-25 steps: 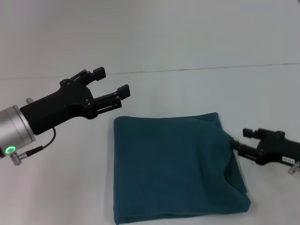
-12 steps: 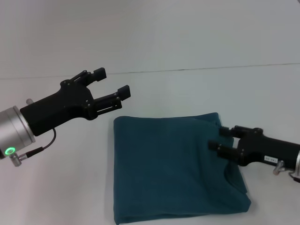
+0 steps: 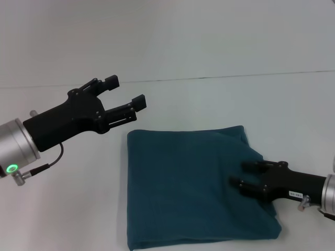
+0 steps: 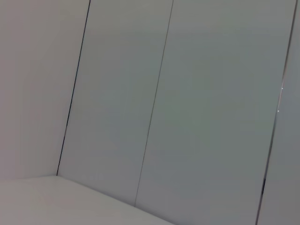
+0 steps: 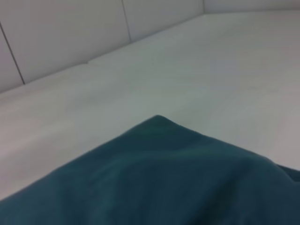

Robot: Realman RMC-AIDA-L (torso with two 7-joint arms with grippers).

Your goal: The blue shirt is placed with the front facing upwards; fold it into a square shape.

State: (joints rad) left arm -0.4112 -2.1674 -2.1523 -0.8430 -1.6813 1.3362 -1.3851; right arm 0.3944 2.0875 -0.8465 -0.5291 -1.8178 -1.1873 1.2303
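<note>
In the head view, I see the left gripper [image 3: 124,92] in the upper left of the frame, raised above the white table [image 3: 63,209], its two fingers spread apart and grasping nothing; its tips sit just beyond the far left corner of the cloth. The blue shirt [image 3: 188,188] occupies the lower centre of the frame, lying flat on the table as a folded, roughly square block with no lettering showing, its right edge bunched into a loose ridge. At the lower right I see the right gripper [image 3: 245,175] reaching in low over the shirt's right portion, its fingers parted with one fingertip above the other, resting at or just over the fabric; I cannot tell whether any cloth lies between them. The left wrist view shows only a panelled wall [image 4: 187,103] and a strip of the white table. The right wrist view shows the shirt's rumpled surface close up with the table beyond.
</note>
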